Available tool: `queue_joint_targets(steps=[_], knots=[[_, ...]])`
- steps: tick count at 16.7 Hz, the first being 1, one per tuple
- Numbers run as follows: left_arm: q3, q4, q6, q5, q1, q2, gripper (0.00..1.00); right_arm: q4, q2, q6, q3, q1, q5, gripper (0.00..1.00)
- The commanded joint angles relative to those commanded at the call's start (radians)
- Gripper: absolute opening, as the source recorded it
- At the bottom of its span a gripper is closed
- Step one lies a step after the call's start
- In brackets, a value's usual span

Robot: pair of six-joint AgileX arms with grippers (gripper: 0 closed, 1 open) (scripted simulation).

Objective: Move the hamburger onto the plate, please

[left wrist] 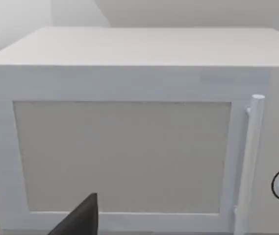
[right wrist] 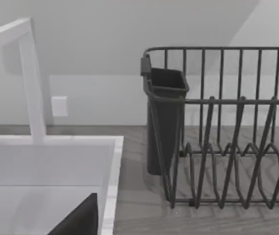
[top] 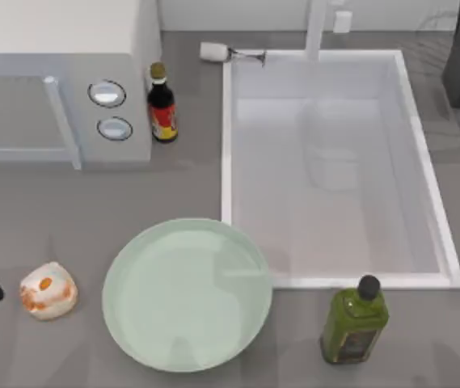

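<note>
The hamburger (top: 48, 290) sits at the lower left of the top view, just left of the plate (top: 187, 294). It looks light, soft and squashable; I'd grip its sides gently. I cannot tell either gripper's finger state.

Grey desk (top: 68, 210) with faint wood grain. White microwave (top: 52, 73) at rear left, door shut, vertical bar handle (top: 61, 121), two round dials (top: 110, 109) on its right. White rectangular sink (top: 335, 162) set into the desk right of centre; white faucet (right wrist: 26, 78) at its rear edge. Dark wire dish rack (right wrist: 227, 137) at far right, holding a dark cup-shaped caddy (right wrist: 164, 112). Plain white wall (right wrist: 105, 29) behind, with a small white outlet plate (right wrist: 59, 106).
</note>
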Motion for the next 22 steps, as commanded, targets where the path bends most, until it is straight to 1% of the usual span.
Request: queue_joint_targets(steps=[4,8,11,18,22], knots=[[0.031,-0.029,0.021,-0.001,-0.003,0.033,1.00,0.000,0.000,0.000,0.000,0.000,0.000,1.00],[0.185,-0.167,0.124,-0.004,-0.024,0.223,1.00,0.000,0.000,0.000,0.000,0.000,0.000,1.00],[0.361,-0.315,0.244,-0.004,-0.054,0.477,1.00,0.000,0.000,0.000,0.000,0.000,0.000,1.00],[0.803,-0.680,0.553,-0.007,-0.142,1.236,1.00,0.000,0.000,0.000,0.000,0.000,0.000,1.00],[0.982,-0.855,0.699,-0.005,-0.188,1.537,1.00,0.000,0.000,0.000,0.000,0.000,0.000,1.00]])
